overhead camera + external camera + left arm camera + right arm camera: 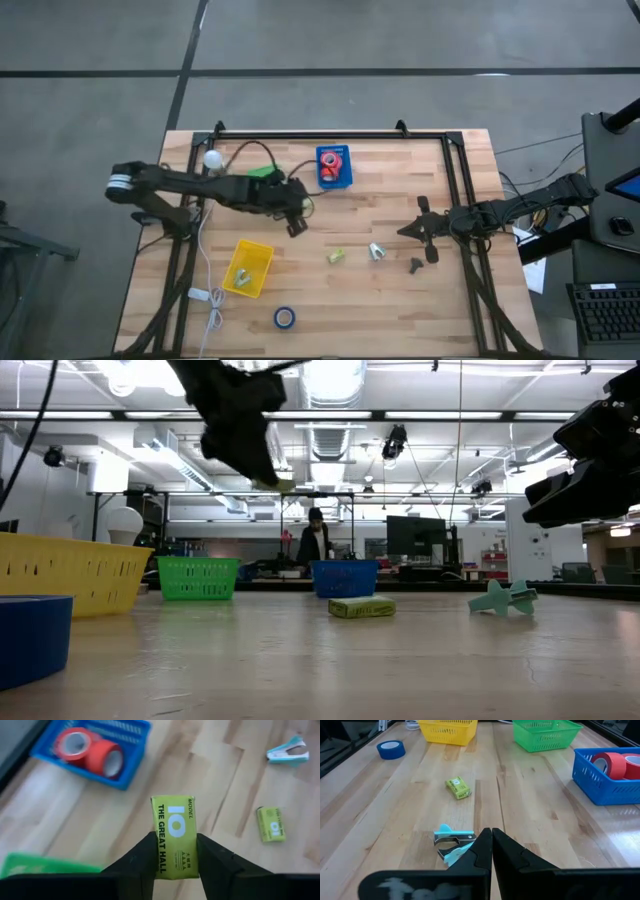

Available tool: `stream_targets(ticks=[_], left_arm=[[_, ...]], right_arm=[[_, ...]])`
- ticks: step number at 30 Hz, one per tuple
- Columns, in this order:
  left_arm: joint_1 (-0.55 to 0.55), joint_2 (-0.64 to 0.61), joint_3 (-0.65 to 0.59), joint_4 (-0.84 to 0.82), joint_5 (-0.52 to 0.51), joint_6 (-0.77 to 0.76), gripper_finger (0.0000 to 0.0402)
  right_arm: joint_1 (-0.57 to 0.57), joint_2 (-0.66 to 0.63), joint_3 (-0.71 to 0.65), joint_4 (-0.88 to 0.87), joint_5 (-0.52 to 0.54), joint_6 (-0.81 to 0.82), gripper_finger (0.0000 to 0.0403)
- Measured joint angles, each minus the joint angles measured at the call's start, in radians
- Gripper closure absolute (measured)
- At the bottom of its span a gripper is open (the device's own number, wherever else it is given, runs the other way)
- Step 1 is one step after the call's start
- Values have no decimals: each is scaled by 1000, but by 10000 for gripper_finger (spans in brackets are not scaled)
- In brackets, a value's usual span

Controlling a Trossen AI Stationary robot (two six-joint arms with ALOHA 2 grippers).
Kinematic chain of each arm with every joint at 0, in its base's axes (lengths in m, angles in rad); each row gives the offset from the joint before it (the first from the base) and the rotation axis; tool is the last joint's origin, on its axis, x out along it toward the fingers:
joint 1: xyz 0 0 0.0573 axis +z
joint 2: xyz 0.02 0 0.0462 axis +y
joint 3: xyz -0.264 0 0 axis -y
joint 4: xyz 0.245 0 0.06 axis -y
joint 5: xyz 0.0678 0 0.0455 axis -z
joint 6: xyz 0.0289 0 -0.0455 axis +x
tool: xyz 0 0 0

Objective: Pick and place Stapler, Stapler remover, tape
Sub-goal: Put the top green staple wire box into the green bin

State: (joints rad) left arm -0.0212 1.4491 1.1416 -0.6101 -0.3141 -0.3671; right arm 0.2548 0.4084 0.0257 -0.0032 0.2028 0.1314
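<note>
Left gripper [174,865]: clamped on a yellow-green staple box [174,837], held clear of the table [420,300], just off the 7 o'clock corner of the blue bin [334,181] in the high view. Box is pinched across its narrow sides, printed face showing.

Right gripper [491,851]: fingers together, nothing held, positioned at the table's 3 o'clock side, just beside the staple remover [452,843].

Table: pale wood planking, dark rail frame along the far and side edges.

Yellow bin [249,267]: sited at 8 o'clock from table centre; a small item is seen inside, kind not determinable.

Blue bin: sited at 12 o'clock, near the far rail. Red tape [89,753] is contained in it; two rolls are made out, side by side and touching.

Green bin [546,733]: sited beside the blue bin, toward 10 o'clock, partly covered by the left arm in the high view.

Blue tape [285,318]: one roll, lying flat on the table at 6 o'clock, near the front edge, well apart from all bins.

Second staple box [335,256]: lying on the table near centre, between yellow bin and remover.

Staple remover: teal and metal, lying on the table at 4 o'clock from centre.

Person [314,542]: standing in the room beyond the table, seen in the low view.
</note>
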Motion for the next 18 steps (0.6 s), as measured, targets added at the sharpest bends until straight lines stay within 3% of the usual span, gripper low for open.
stream_targets(ticks=[5,9,13,18], left_arm=[[0,-93,0,-112,-55,-40,294],[0,-145,0,-184,-114,-56,280],[0,-160,-1,-243,-169,-78,268],[0,-157,-8,-288,-203,-99,290]], right_arm=[[0,0,0,0,0,0,394],[0,0,0,0,0,0,394],[0,0,0,0,0,0,394],[0,0,0,0,0,5,394]])
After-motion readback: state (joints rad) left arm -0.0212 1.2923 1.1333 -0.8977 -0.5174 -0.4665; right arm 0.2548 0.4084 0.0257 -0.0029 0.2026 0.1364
